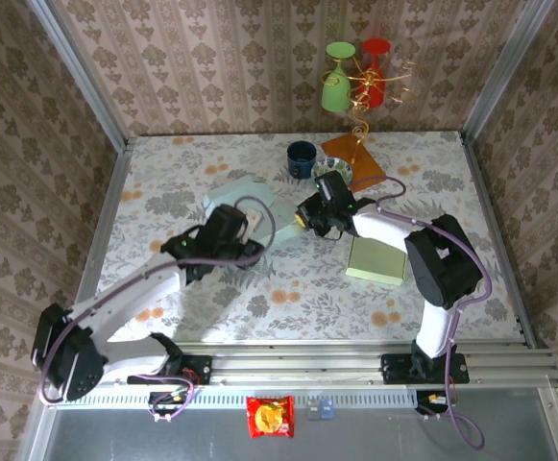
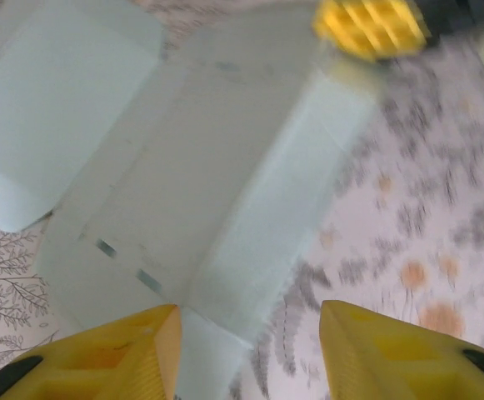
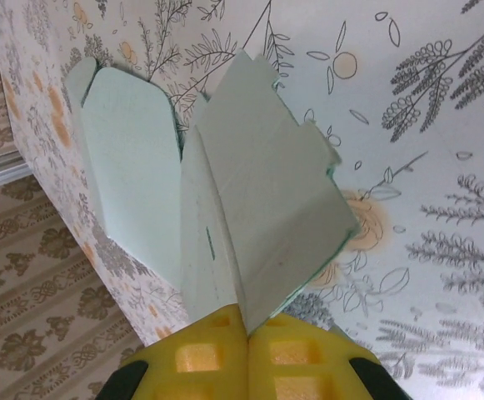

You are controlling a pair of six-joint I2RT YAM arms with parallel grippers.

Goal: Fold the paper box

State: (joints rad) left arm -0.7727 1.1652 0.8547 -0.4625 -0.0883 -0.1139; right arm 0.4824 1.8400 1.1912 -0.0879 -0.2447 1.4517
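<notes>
Paper box [image 1: 243, 204]: pale green blank, flat on table [image 1: 288, 298] centre, part hidden under both wrists
Right gripper [image 3: 246, 333]: jaws closed on a raised flap [image 3: 262, 187]; pinched edge hidden between pads
Left gripper [image 2: 250, 329]: jaws apart over the blank's near edge, nothing between; contact unclear
Left wrist view: blurred, creases faint

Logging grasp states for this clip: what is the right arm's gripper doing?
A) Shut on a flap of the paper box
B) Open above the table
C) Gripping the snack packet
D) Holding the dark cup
A: the right wrist view shows the right gripper with its fingers pressed together on a flap of the paper box.
</notes>
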